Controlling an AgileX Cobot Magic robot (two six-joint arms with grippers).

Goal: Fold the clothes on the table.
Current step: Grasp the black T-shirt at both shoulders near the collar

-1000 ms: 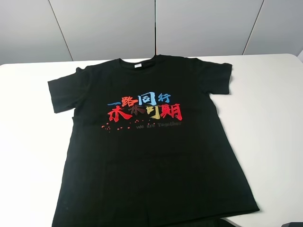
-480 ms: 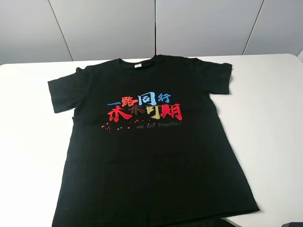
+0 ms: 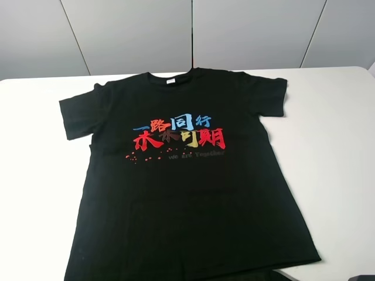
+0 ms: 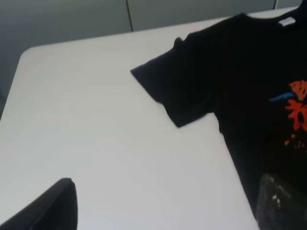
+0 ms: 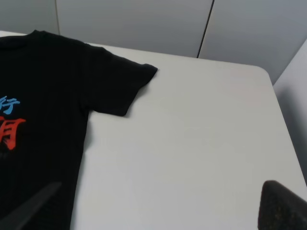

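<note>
From my station, the T-shirt [image 3: 187,175] lies flat and face up in the middle of the table [image 3: 340,146]. Its collar points toward the grey wall panels [image 3: 129,35] and its hem reaches the near edge. Both short sleeves are spread outward. The printed characters [image 3: 179,137] in red, blue and orange run across the chest, with a line of small grey text just under them. A white neck label [image 3: 170,81] shows inside the collar.

Against the overhead pictures from a second and half a second ago I find no difference. The shirt, its sleeves and its wrinkles sit in the same place, and nothing has entered the scene.

The left gripper [image 4: 170,208] has its jaws spread wide and grips nothing. One finger is over bare tabletop and the other is over the shirt's side edge. The sleeve on the left arm's side [image 4: 177,91] lies beyond it, flat on the white surface.

The right gripper [image 5: 156,211] is likewise spread wide and holds nothing. One finger is over the black cloth and the other over bare table near its right edge. The other sleeve [image 5: 120,86] lies ahead of it. Neither finger touches the cloth, though the fingers are blurred and cut off by the frame.
</note>
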